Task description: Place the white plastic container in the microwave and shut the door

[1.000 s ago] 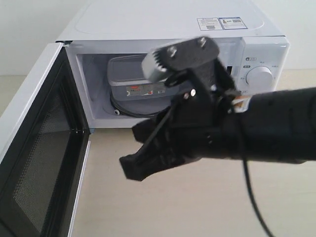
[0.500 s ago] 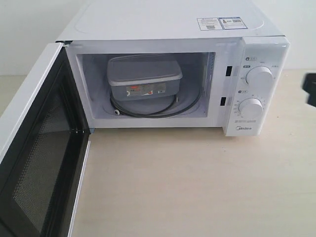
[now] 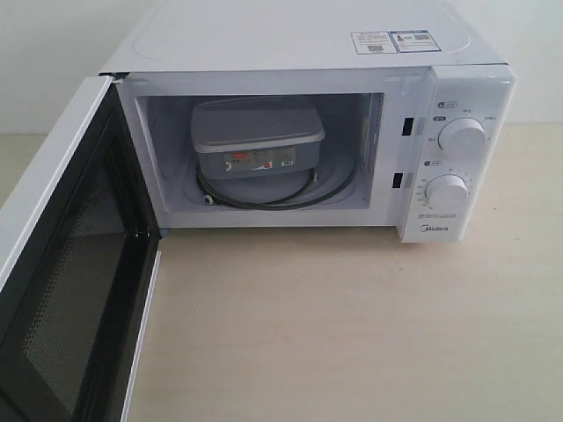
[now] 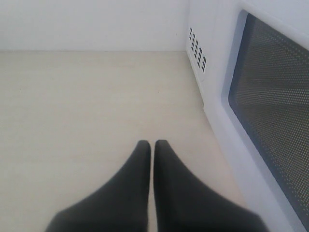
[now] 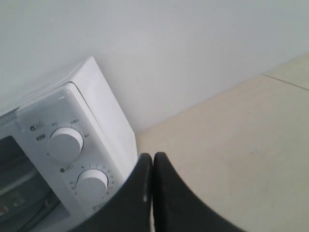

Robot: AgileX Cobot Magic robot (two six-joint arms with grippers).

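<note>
Nearest us the door (image 3: 53, 264) stands swung wide on its left hinge, its free edge toward us. Our left claw (image 4: 152, 145), pressed together and empty, hovers low over the desk (image 4: 72, 96) just beside the door's outer window face, so we judge it the nearer arm for the push. Farther in, the white plastic container (image 3: 255, 132) sits inside the microwave (image 3: 264, 40). Our right claw (image 5: 152, 159), likewise closed on nothing, hangs off the microwave's right flank

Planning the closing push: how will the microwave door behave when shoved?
The door looks rigid and hinged at the microwave's left side, so it should swing rather than flex. Standing wide open, it likely turns easiest pushed near its free edge. The microwave might slide slightly on the smooth table.
</note>
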